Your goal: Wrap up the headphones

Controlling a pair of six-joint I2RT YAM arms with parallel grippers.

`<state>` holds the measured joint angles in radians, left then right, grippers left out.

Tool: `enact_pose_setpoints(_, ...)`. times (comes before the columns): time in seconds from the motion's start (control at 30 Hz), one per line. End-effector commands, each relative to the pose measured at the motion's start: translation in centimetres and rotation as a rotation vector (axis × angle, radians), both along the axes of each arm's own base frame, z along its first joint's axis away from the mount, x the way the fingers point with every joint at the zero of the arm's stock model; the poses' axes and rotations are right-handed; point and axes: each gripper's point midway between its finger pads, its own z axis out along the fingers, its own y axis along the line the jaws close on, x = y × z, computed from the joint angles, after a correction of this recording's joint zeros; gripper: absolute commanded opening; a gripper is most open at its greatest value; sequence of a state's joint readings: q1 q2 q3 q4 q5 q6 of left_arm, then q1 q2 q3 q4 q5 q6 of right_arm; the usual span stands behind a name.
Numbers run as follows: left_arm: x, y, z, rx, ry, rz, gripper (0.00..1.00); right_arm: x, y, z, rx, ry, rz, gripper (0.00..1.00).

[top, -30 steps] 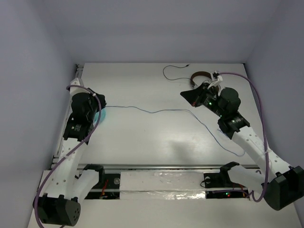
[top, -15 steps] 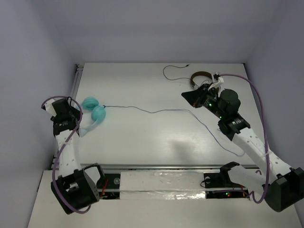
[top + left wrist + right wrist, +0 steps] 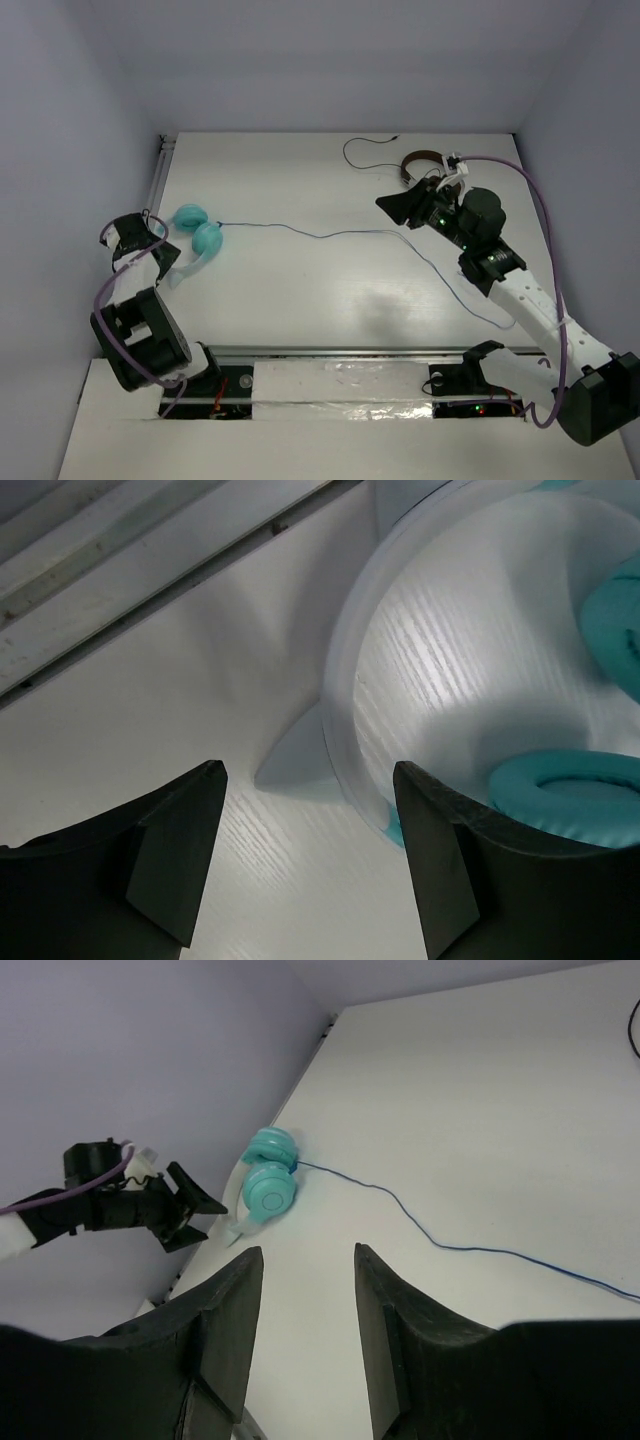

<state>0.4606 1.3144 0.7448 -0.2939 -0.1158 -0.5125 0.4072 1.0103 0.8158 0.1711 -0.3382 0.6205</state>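
Note:
The headphones [image 3: 206, 239] lie at the table's left side, two teal cups side by side with the white headband [image 3: 178, 272] curving toward the near-left. Their thin blue cable [image 3: 340, 234] runs right across the table. My left gripper [image 3: 158, 250] hovers just left of the headband, open and holding nothing. In the left wrist view the headband [image 3: 345, 680] and a teal cup [image 3: 570, 790] lie just beyond the open gripper [image 3: 307, 775]. My right gripper [image 3: 388, 204] hangs open and empty at the far right. The right wrist view takes in the headphones [image 3: 268, 1188], the cable [image 3: 420, 1235] and the left gripper [image 3: 192, 1210] beyond the right gripper [image 3: 308, 1252].
Smaller brown-and-silver headphones [image 3: 420, 160] with a black cable [image 3: 362, 156] sit at the back right, behind the right arm. A metal rail [image 3: 150, 570] runs along the table's left edge. The walls stand close on both sides.
The left arm has come down toward the left edge, and its jaws have opened, leaving the headphones on the table. The right gripper's jaws have opened too.

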Motion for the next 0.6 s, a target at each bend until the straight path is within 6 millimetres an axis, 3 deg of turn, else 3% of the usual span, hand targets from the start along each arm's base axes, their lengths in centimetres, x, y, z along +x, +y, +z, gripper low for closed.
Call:
enact_pose_setpoints(0.0, 1.9, 0.5, -0.8, -0.027, -0.022, -0.006, 0.66, -0.5, 0.9, 1.0, 0.015, -0.056, 0.057, 0.48)
enact_pose_setpoints(0.3, 3.3, 1.6, -2.8, -0.032, 0.037, 0.002, 0.65, -1.0, 1.9, 0.8, 0.028, -0.051, 0.114, 0.48)
enact_pose_setpoints(0.43, 3.0, 1.1, -4.3, -0.066, 0.073, -0.017, 0.57, -0.9, 1.8, 0.7, 0.024, -0.047, 0.103, 0.48)
enact_pose_setpoints(0.57, 3.3, -1.1, -5.4, -0.081, 0.108, -0.085, 0.49, -0.9, 1.7, 0.8, 0.026, -0.051, 0.100, 0.47)
